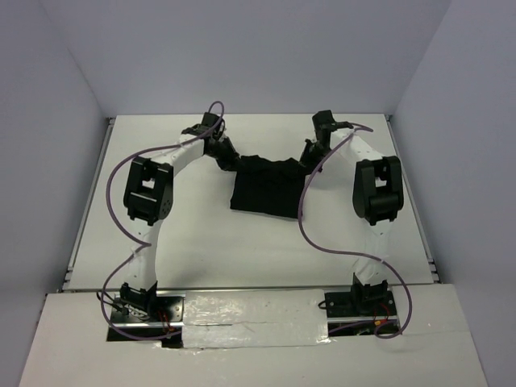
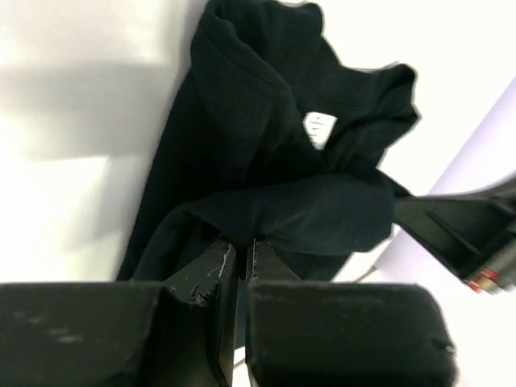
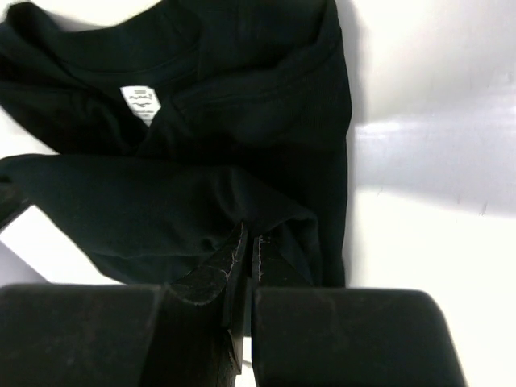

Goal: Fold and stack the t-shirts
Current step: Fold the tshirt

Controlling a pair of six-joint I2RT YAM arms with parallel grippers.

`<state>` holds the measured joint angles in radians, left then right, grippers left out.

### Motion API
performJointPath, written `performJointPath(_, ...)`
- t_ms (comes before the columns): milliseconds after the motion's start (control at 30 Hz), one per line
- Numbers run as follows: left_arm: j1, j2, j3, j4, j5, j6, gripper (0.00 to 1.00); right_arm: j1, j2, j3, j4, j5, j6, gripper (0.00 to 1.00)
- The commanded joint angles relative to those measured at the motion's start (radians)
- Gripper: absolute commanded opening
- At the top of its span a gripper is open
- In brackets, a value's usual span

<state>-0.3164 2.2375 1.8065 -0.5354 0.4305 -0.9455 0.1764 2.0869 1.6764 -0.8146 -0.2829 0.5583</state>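
T-shirt: the black t-shirt (image 1: 266, 189) lies on the white surface (image 1: 201, 242), toward the far side and about midway between your two arms. It is partly folded into a rough rectangle, and its bottom edge is raised off the surface.
Why it is held so: you grip that bottom edge at two points well apart, one near each end. As I judge it, this is so the cloth spans between the grips and can be carried over as one straight fold line instead of bunching.
Left end effector (image 2: 239, 254): the fingers are almost together, clamped on a thin fold of the t-shirt. The cloth bulges just past the tips.
Right end effector (image 3: 246, 246): the fingers are pressed nearly closed, pinching the t-shirt's edge. The rest of the cloth drapes away in front of the tips.
White tag (image 3: 141, 103): it shows inside the collar, beyond the held fold in both wrist views, so the bottom end is the end you have hold of.
Step in hand: probably a fold of the bottom end over the body.
Stack: only this one garment is in view, so there is nothing to stack it on yet.
Risk: both pinches are thin. If one slips, that end drops and the fold goes askew.
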Motion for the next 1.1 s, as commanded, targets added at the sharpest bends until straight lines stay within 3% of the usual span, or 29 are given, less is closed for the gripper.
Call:
performJointPath(0,0.016,0.013,0.077,0.156,0.115,-0.007,0.13,-0.011,0.015,0.068,0.015,0.025,-0.003,0.02)
performJointPath(133,0.02,0.057,0.168,0.166,0.128,-0.021,0.11,-0.021,0.035,0.103,0.012,0.036,0.009,0.01)
performJointPath(233,0.03,0.114,0.232,0.158,0.157,-0.035,0.2,-0.029,0.045,0.135,-0.004,0.048,0.014,0.05)
performJointPath(433,0.048,0.212,0.271,0.276,0.254,-0.084,0.24,-0.07,0.061,0.115,0.003,0.088,0.04,0.11)
performJointPath(567,0.056,0.246,0.29,0.409,0.323,-0.157,0.28,-0.1,0.015,0.089,0.023,0.109,0.087,0.27)
performJointPath(667,0.054,0.246,0.336,0.498,0.36,-0.197,0.4,-0.12,-0.024,0.121,0.009,0.149,0.123,0.4)
performJointPath(700,0.056,0.243,0.371,0.52,0.355,-0.199,0.76,-0.123,-0.053,0.131,0.028,0.165,0.129,0.54)
performJointPath(733,0.056,0.238,0.385,0.531,0.358,-0.2,0.99,-0.124,-0.068,0.131,0.044,0.16,0.132,0.58)
performJointPath(767,0.056,0.225,0.396,0.567,0.359,-0.203,1.0,-0.127,-0.085,0.131,0.06,0.159,0.134,0.78)
performJointPath(800,0.059,0.209,0.416,0.59,0.363,-0.211,1.0,-0.124,-0.125,0.112,0.112,0.121,0.127,0.82)
performJointPath(933,0.068,0.092,0.378,0.501,0.291,-0.107,0.99,-0.069,-0.227,-0.005,0.236,0.022,0.088,0.81)
performJointPath(967,0.068,0.064,0.34,0.445,0.198,-0.064,1.0,-0.052,-0.25,-0.047,0.264,0.008,0.081,0.79)
performJointPath(1033,0.062,-0.016,0.3,0.297,0.118,0.058,1.0,0.006,-0.289,-0.176,0.357,-0.027,0.098,0.66)
performJointPath(1067,0.059,-0.039,0.251,0.251,0.053,0.088,1.0,0.027,-0.324,-0.226,0.405,-0.045,0.107,0.39)
